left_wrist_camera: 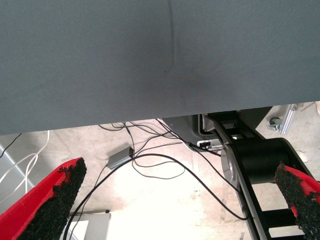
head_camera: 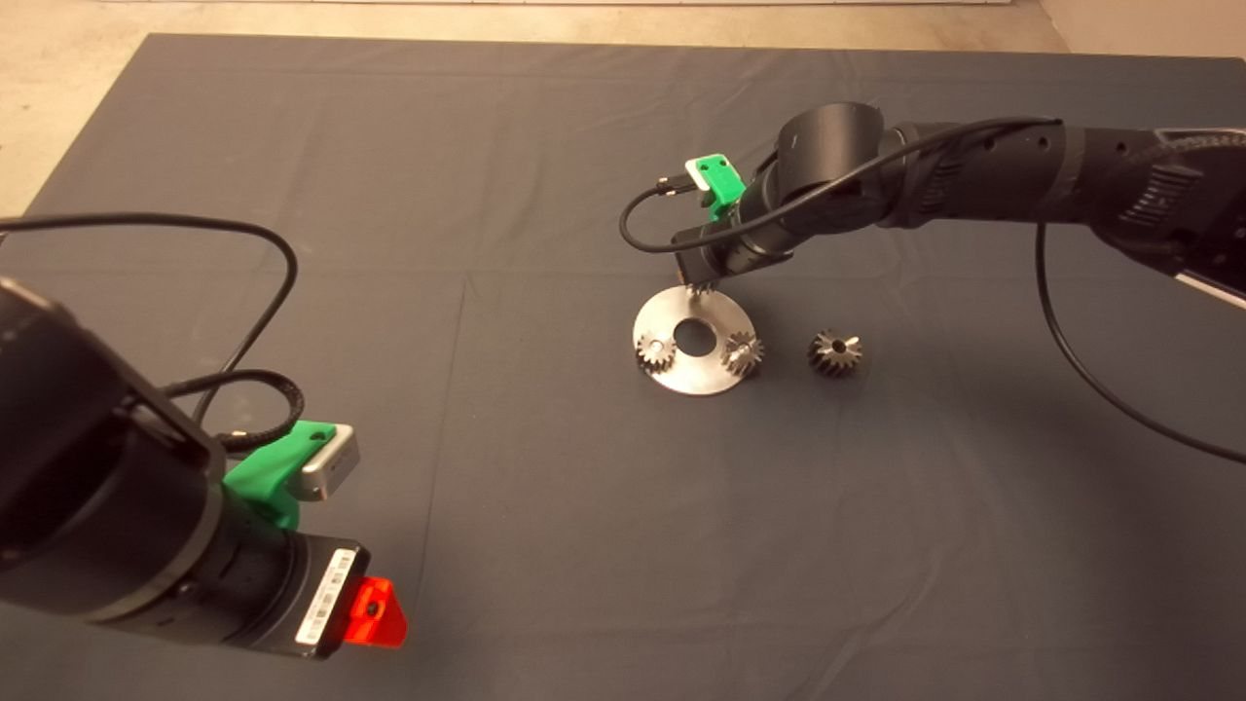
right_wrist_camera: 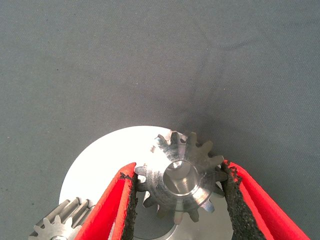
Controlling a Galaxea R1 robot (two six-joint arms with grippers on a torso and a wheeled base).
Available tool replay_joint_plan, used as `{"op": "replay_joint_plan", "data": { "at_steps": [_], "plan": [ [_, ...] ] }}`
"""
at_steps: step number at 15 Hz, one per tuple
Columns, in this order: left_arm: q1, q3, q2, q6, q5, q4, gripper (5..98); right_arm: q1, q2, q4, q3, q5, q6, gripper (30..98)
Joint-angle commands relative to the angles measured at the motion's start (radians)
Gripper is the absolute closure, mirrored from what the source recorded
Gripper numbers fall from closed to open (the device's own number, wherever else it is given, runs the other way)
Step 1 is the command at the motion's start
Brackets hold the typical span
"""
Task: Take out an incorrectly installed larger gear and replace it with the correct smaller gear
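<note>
The right end effector [head_camera: 703,285] is positioned over the far edge of a round steel plate [head_camera: 681,375] lying on the dark mat [head_camera: 487,195] of the tabletop. In the right wrist view its red fingers [right_wrist_camera: 117,200] bracket the smaller gear [right_wrist_camera: 180,180], pads touching or nearly touching the teeth on both sides; full clamping cannot be confirmed from this angle. The gear sits over the plate's rim area. Two further small silvery gears [head_camera: 656,352] [head_camera: 742,352] rest on the plate, one on each side of its centre hole. The larger gear [head_camera: 834,352], darker, lies on the mat just beside the plate, apart from it. The left end effector [head_camera: 375,613] is parked at the lower left edge, fingers [left_wrist_camera: 55,200] spread wide apart and holding nothing; its wrist view shows the mat edge with floor and cables beyond.
</note>
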State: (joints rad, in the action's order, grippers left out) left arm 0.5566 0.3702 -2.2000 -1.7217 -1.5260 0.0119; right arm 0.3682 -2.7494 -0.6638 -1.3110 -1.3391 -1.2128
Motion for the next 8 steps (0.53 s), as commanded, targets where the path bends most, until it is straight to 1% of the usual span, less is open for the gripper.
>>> {"op": "replay_joint_plan", "data": {
  "at_steps": [1,8],
  "plan": [
    [0.005,-0.016,-0.001,-0.006,-0.016,0.014,5.8,0.023,-0.007,-0.011,-0.003,0.003,-0.002,87.2],
    [0.005,-0.016,-0.001,-0.006,-0.016,0.014,5.8,0.009,-0.010,-0.013,-0.009,0.005,-0.002,87.1]
  ]
}}
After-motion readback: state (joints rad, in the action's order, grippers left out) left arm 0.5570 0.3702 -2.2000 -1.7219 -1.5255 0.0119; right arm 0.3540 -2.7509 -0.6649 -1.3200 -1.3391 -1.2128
